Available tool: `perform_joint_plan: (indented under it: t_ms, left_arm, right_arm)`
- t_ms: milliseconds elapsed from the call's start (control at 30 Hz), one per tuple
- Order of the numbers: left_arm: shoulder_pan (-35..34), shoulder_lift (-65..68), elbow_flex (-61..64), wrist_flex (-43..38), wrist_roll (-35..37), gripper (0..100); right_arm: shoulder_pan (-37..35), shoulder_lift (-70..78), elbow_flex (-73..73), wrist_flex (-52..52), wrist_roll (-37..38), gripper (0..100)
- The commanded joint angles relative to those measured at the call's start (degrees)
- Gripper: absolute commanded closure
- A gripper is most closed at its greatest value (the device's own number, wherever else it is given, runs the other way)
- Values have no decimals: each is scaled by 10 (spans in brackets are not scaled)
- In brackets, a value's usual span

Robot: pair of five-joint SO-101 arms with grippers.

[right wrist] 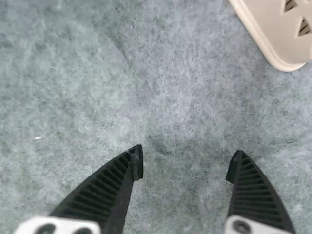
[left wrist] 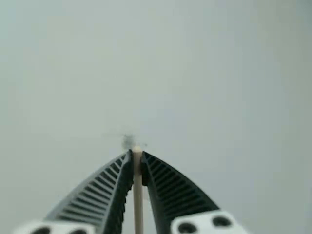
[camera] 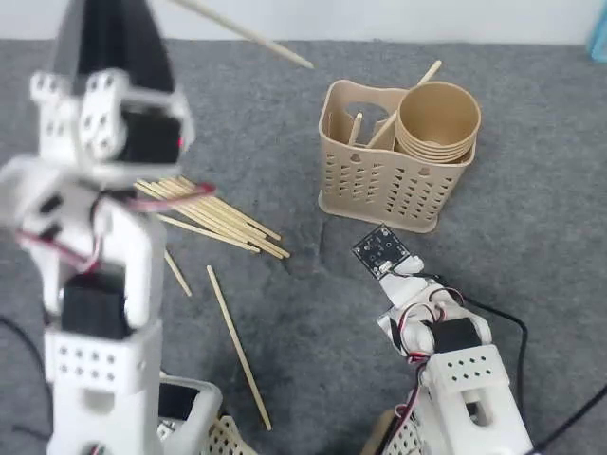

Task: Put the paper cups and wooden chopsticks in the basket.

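A beige perforated basket (camera: 379, 185) stands on the grey carpet, with a stack of paper cups (camera: 438, 118) in one compartment and a chopstick (camera: 410, 97) leaning in it. My left gripper (left wrist: 136, 156) is raised high and shut on a wooden chopstick (left wrist: 138, 195). In the high view that chopstick (camera: 256, 38) slants through the air left of the basket. A pile of chopsticks (camera: 213, 216) lies on the carpet under the left arm, and a single one (camera: 239, 349) lies nearer the front. My right gripper (right wrist: 187, 163) hangs open over bare carpet beside the basket's corner (right wrist: 278, 29).
A short piece of chopstick (camera: 176, 273) shows by the left forearm. Part of another beige perforated object (camera: 223, 438) shows at the front edge. A black cable (camera: 517, 332) loops beside the right arm. A blue object (camera: 599, 38) sits at the far right corner.
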Motion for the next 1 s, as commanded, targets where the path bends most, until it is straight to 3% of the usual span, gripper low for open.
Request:
perform_joint_plan:
  t_ms: [0, 400, 800, 867, 967]
  left_arm:
    - [56, 83, -95, 49, 2, 988]
    - [64, 250, -116, 62, 1, 988]
    - [117, 266, 14, 61, -4, 987]
    - [126, 266, 20, 62, -25, 959]
    - [126, 265, 21, 65, -55, 838]
  right_arm:
    - [9, -12, -3, -13, -1, 714]
    - [9, -12, -3, -14, -1, 714]
    - [9, -12, -3, -15, -1, 714]
    - [10, -12, -3, -15, -1, 714]
    - [10, -12, -3, -15, -1, 714]
